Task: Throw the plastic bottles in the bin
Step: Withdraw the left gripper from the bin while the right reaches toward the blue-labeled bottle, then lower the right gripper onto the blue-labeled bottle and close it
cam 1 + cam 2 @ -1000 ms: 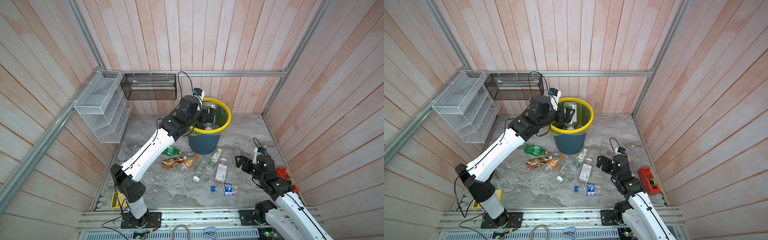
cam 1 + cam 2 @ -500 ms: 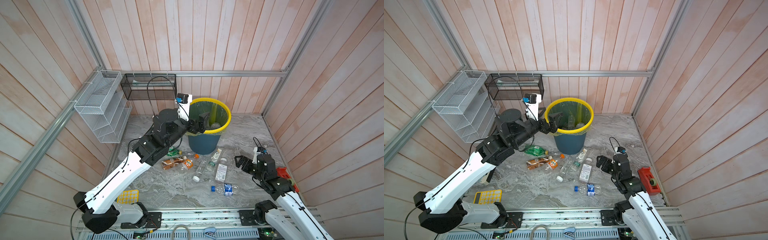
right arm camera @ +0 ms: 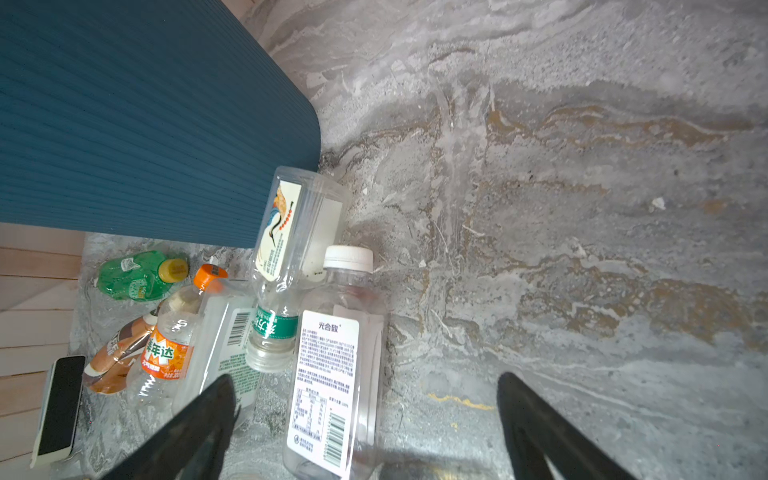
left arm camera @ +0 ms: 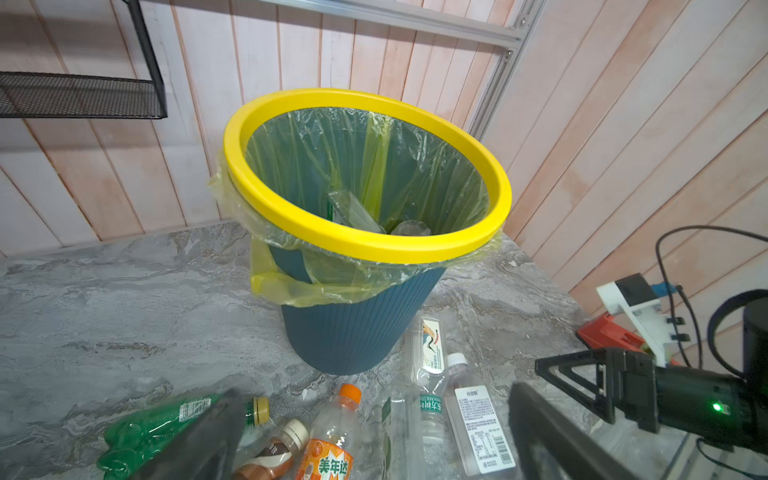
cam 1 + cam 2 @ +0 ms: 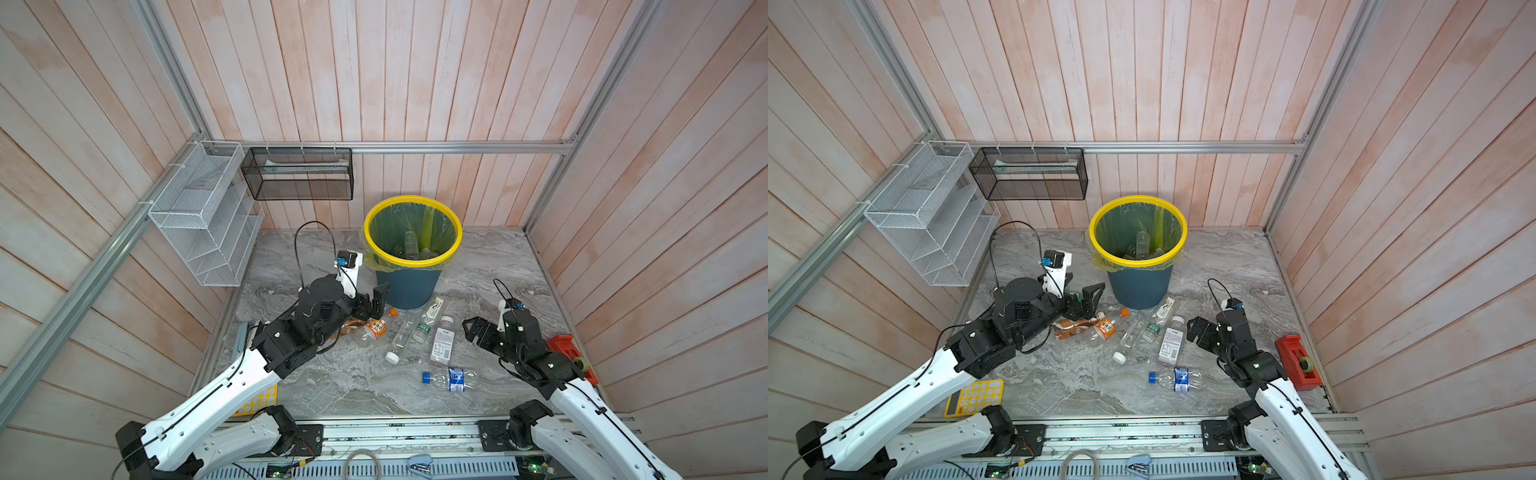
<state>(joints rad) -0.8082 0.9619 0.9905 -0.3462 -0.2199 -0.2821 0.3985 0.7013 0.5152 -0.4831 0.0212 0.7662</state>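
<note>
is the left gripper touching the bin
Apart. In the left wrist view the open left gripper hangs short of the bin, with marble tabletop between them.

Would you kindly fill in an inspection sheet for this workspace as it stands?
Surface: grey marbled tabletop, no spills seen.
Job's things: bin upright; plastic bottles lie before it, some inside.
Clutter: yellow calculator, red tape dispenser, phone.
Grippers: left gripper open, empty, above the bottles; right gripper open, empty.
Cables: black cable loops above both wrists.
Surroundings: wood-panel walls, white wire rack, black mesh basket.
</note>
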